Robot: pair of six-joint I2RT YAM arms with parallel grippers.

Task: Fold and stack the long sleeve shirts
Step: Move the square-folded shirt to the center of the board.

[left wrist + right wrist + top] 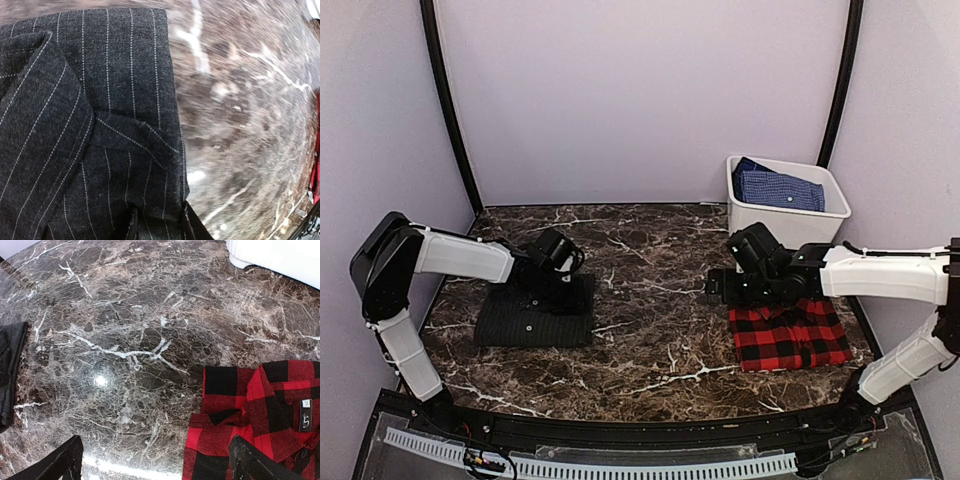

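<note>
The charcoal pinstriped long sleeve shirt (535, 318) lies folded on the left of the marble table (650, 300). My left gripper (548, 285) is down on its right edge. In the left wrist view the pinstriped shirt (90, 125) fills the left side, and the left gripper (161, 227) is part open at a fold of it near the cloth's right edge. The red-and-black plaid shirt (790, 335) lies folded on the right. My right gripper (725, 288) hovers at its far left corner. In the right wrist view that gripper (157, 465) is open, one fingertip (252, 462) over the plaid shirt (260, 410), the other over bare marble.
A white bin (790, 215) stands at the back right, just behind the right arm, with a folded blue shirt (775, 186) inside. Its base (280, 257) shows in the right wrist view. Purple walls close in the table on three sides.
</note>
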